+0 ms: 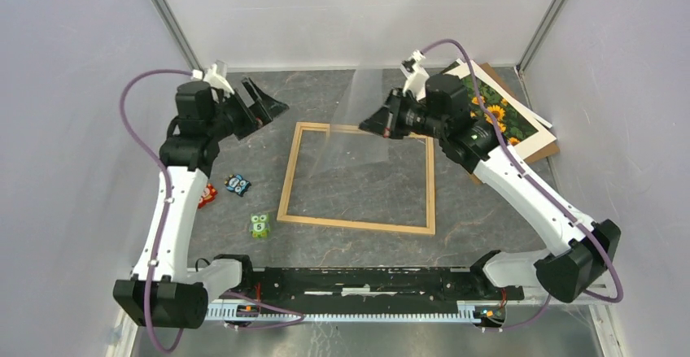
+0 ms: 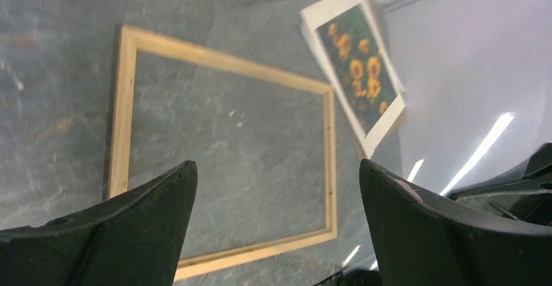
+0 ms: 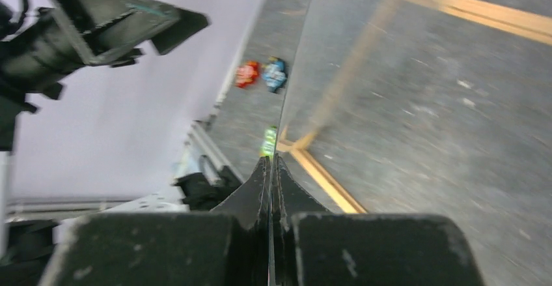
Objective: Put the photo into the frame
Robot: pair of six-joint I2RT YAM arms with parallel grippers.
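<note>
Judging the progress: early stage, as far as can be seen; photo (image 1: 506,119) not yet in the frame (image 1: 358,225), no part of it over the opening.
Frame: lying flat in the middle of the table (image 1: 488,219), all four light wooden strips visible, opening bare down to the dark surface.
Photo: at the upper right of the top view, sunflower side up, resting on a brown backing board (image 1: 541,150), just beyond the right side of the frame; touched by no pincer, partly hidden behind the right arm (image 1: 521,182).
Right pincer (image 1: 373,123): pressed together on the edge of a thin clear sheet (image 1: 358,141), seen edge-on in the wrist view; sheet held tilted above the upper part of the frame; impossible to tell whether touching the wood.
Left pincer (image 1: 272,113): fingers wide apart, nothing between them, hovering off the table at the upper left of the frame.
Left to do, as a judgement: settling the clear sheet first, then fetching the photo, laying it into the opening, squaring it with the strips.
Around: red toy (image 1: 207,195), blue toy (image 1: 237,184) and green toy (image 1: 259,225), small, left of the frame, apart from it.
In the way: clear sheet occupying the pincer nearer to the photo; right arm crossing over the print; print flat on its board, thin edge probably hard to pinch; toys out of the likely path.
</note>
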